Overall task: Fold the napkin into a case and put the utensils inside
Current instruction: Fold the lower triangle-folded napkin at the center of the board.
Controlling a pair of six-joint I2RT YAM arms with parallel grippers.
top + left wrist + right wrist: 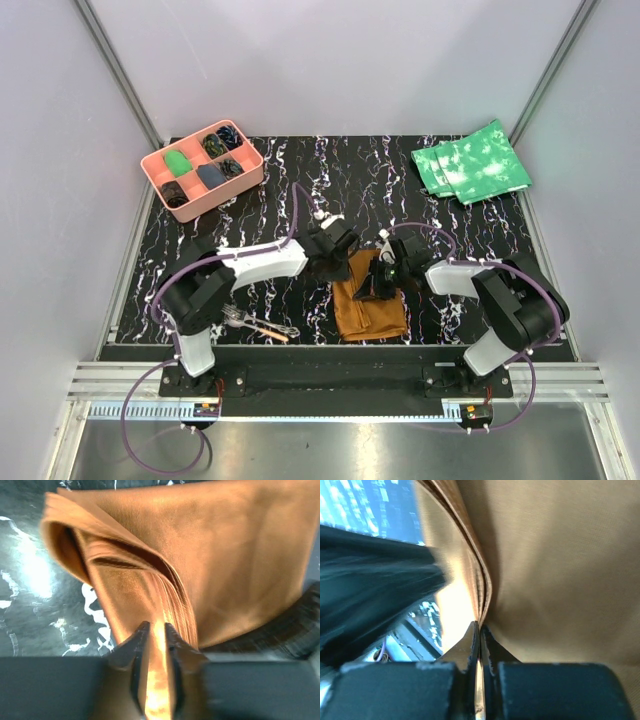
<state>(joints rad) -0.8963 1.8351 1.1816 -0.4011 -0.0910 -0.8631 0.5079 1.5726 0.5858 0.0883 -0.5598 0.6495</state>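
the napkin (pixel 372 312) lies folded into a rust-brown oblong at about 5 o'clock from the middle of the table (pixel 300 190), close to the near edge. on my left wrist feed the napkin (pixel 225 555) shows several stacked layers, with a loose fold gaping open toward 10 o'clock. on the right wrist feed the napkin (pixel 560 570) fills most of the frame, its layered edge curving down from 12 o'clock.

the left gripper (pixel 335 250) sits at the napkin's 11 o'clock corner. up close, the left gripper (pixel 155 627) has its fingers drawn narrow with no cloth pinched between them. the right gripper (pixel 383 275) is at about the middle of the napkin. in its own camera the right gripper (pixel 479 625) has its fingers pressed nearly together on the stacked cloth edge.

the fork (pixel 238 318) and the slim silver piece (pixel 270 332) with the orange-tan end lie together on the table at the napkin's 9 o'clock, well apart from it and just beside the left arm's base.

farther out, the pink tray (pixel 157 168) with its compartments sits at the table's 10 o'clock corner. the green cloths (pixel 470 165) are stacked at 2 o'clock.
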